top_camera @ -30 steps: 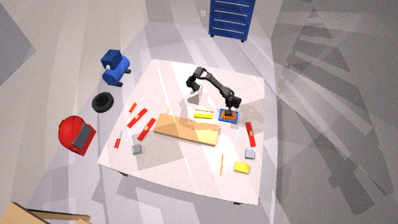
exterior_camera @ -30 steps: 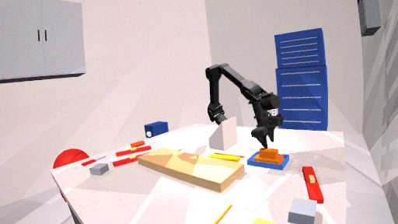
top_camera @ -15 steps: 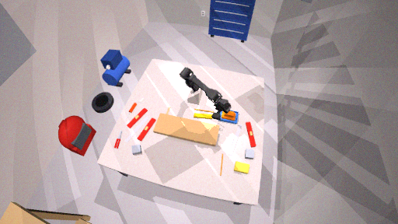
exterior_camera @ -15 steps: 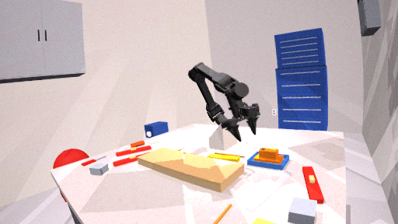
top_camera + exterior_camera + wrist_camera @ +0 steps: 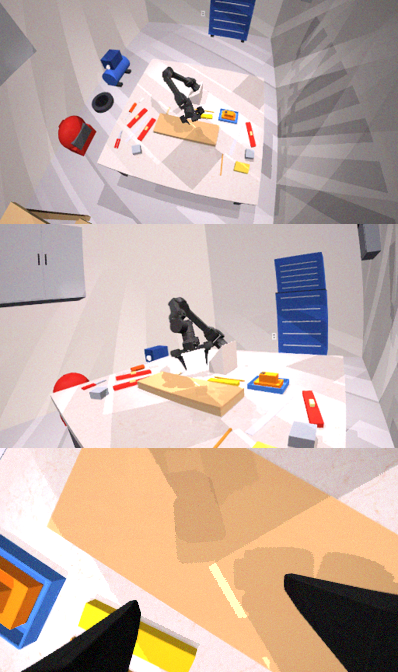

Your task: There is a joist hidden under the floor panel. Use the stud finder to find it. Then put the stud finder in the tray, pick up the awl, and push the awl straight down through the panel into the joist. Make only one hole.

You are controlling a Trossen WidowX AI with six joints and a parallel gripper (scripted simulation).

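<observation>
Hovering with its jaws spread wide and grasping nothing, the gripper (image 5: 193, 117) (image 5: 196, 366) (image 5: 212, 593) is pointing downward near the panel (image 5: 186, 134) (image 5: 194, 395) (image 5: 120, 513). The stud finder (image 5: 228, 114) (image 5: 269, 378) (image 5: 17, 600) is resting inside the blue tray (image 5: 228, 122) (image 5: 268, 390) (image 5: 50, 593), apart from the fingers. A yellow bar (image 5: 207, 116) (image 5: 223, 381) (image 5: 160, 645) is lying just beside the panel's long edge, on the arm's side, between the panel and a thin stick (image 5: 209, 111) (image 5: 233, 379).
</observation>
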